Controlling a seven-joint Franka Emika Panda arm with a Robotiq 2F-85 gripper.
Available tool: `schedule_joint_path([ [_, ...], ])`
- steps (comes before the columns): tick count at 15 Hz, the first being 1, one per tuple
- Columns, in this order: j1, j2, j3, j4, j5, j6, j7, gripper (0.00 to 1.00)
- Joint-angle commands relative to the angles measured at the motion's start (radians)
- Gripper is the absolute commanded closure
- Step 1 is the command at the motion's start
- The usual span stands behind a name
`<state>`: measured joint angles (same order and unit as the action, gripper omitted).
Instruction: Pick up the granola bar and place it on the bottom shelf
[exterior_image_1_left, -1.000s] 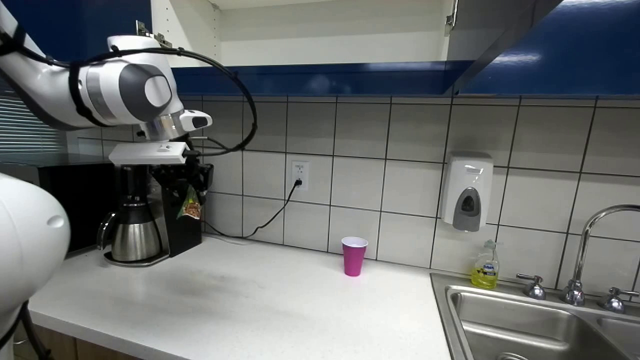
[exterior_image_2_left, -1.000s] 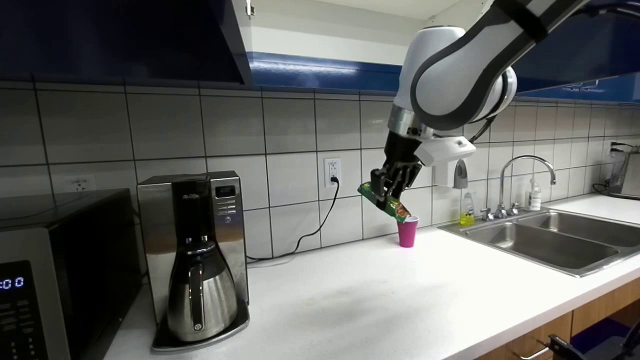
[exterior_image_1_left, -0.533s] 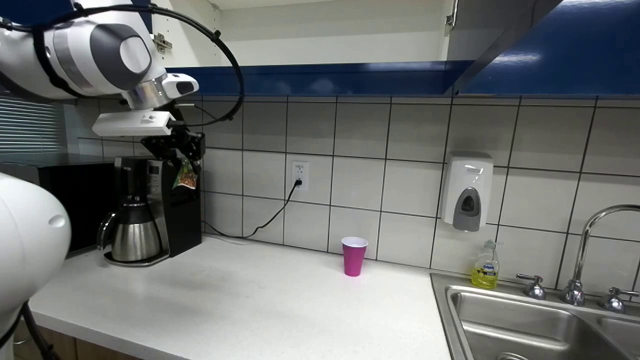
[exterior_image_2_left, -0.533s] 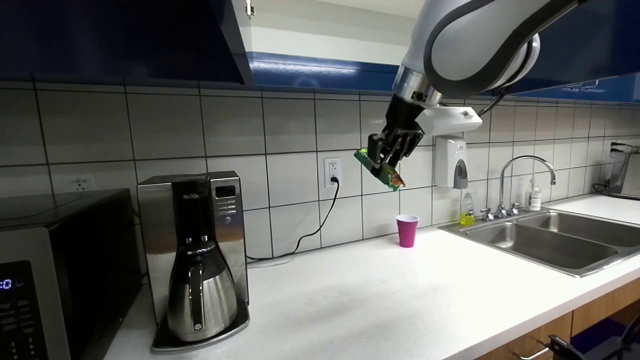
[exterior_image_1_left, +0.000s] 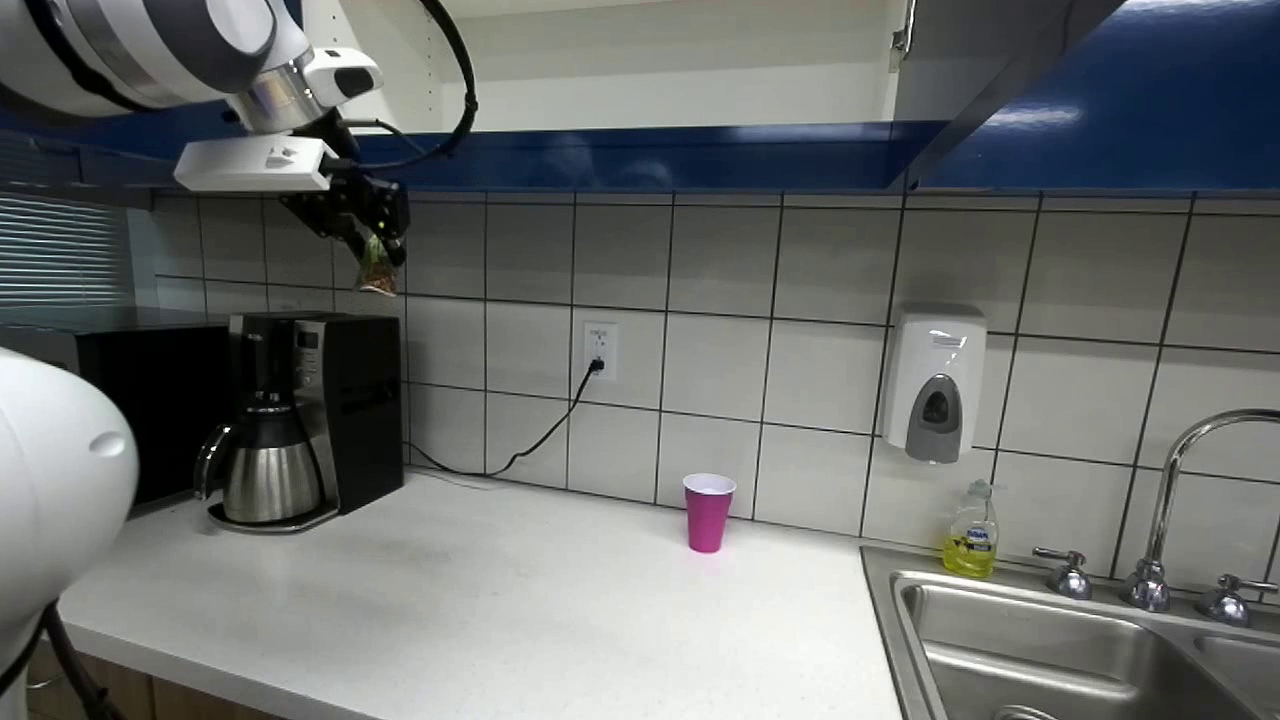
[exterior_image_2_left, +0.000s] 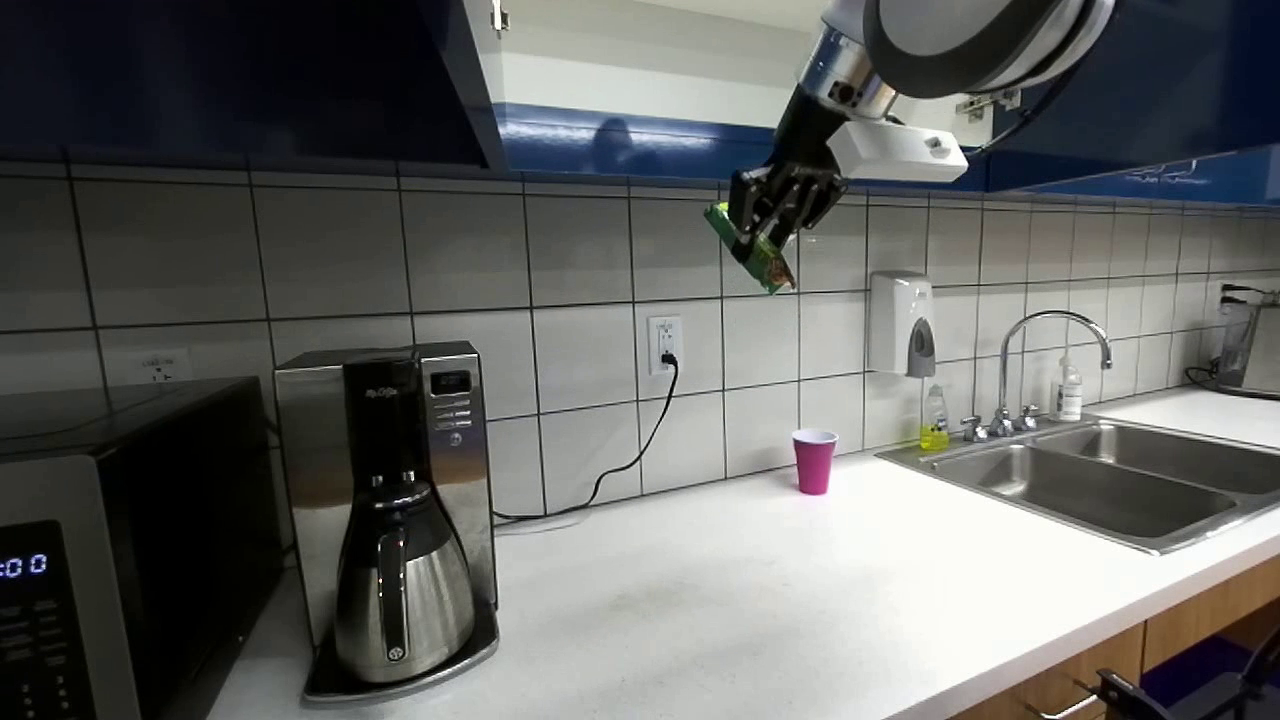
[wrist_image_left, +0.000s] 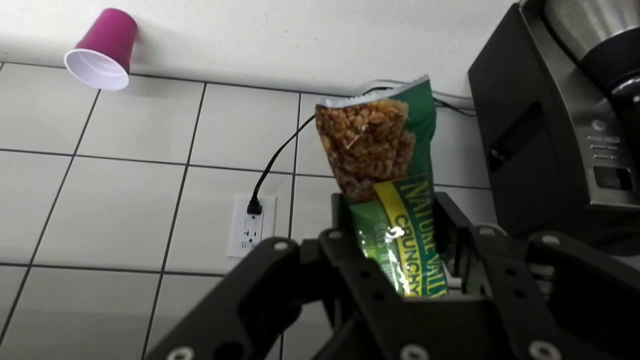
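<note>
So yeah, black two-fingered gripper has its jaws clamped on the green-wrapped oblong granola bar, tilted above the white countertop.

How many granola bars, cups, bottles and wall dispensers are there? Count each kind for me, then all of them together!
Granola bar: 1
Pink cup: 1
Yellow bottle and whitish bottle: 2 bottles
Wall dispenser: 1
Total: 5
</note>
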<state>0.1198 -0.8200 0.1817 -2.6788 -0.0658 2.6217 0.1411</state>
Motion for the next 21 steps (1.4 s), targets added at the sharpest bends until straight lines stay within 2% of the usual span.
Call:
schedule_joint_path([
  [1,-0.055,-0.022,0.033,0.076,-0.004,-0.058,0.037,0.82],
  [11,-0.127,0.042,0.041,0.314,-0.015,-0.197,0.058,0.82],
  [21,-0.165,0.182,0.051,0.565,-0.044,-0.303,0.092,0.82],
])
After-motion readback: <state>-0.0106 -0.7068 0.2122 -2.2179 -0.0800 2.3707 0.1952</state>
